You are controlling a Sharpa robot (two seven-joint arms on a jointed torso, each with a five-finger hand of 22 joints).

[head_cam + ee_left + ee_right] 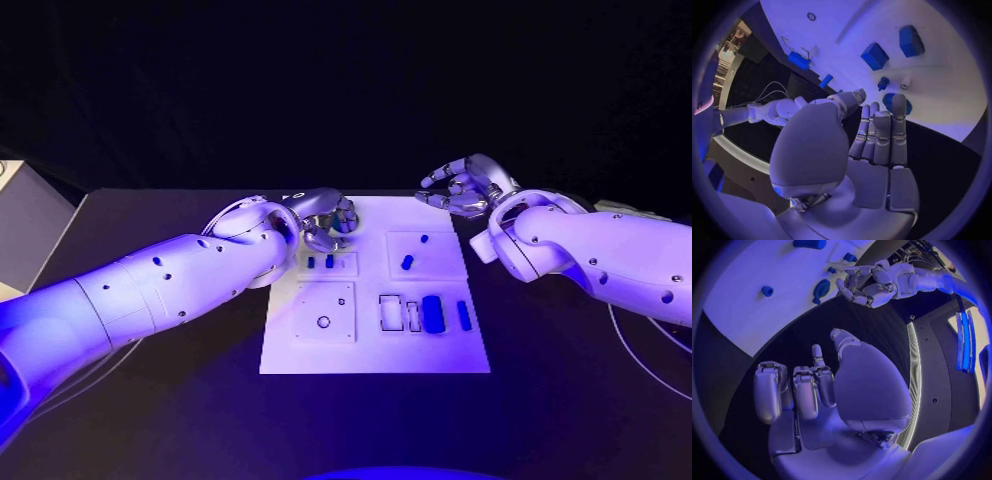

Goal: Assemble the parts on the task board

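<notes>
The white task board (378, 352) lies mid-table with several small blue parts on it: two short pegs (319, 262), a slanted piece (407, 262), a thick capsule (433, 314) and a thin bar (463, 315). My left hand (326, 220) hovers over the board's far left corner with its fingers bent and part open and nothing in it (879, 135); a blue disc (895, 103) and a small peg (883, 83) lie just past its fingertips. My right hand (464, 187) hangs off the board's far right corner, fingers half curled, holding nothing (811, 390).
A pale box (22, 225) stands at the table's left edge. Black table (562, 380) surrounds the board (942, 90) on all sides. In the right wrist view the left hand (870, 282) sits at the edge of the board (742, 300).
</notes>
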